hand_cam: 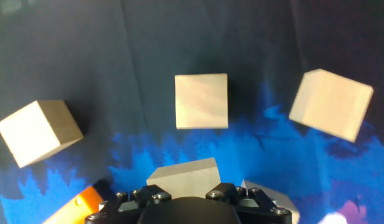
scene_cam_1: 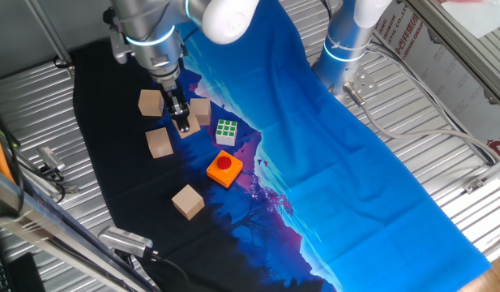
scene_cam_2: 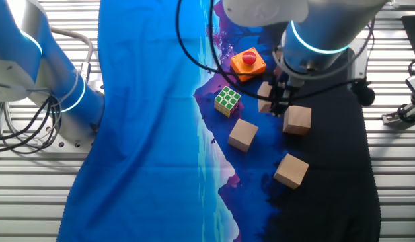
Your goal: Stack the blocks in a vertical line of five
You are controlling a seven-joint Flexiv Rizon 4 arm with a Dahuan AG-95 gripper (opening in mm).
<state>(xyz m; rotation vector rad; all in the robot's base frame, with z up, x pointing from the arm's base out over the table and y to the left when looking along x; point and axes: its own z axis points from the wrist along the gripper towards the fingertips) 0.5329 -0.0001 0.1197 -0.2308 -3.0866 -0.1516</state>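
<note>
Blocks (scene_cam_1: 160, 143) lie scattered, faces variously turned, none stacked.

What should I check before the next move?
1. Five blocks in view: ok.
2. Stack started: not ok; no block rests on another.
3. Gripper down at a block: not ok; it hangs above most of the blocks.
4. Grip on it: cannot tell; the fingertips are hidden.
5. Puzzle cube and button block apart from the gripper: ok.

Two high fixed cameras face opposite sides – hand camera looks down, close
</note>
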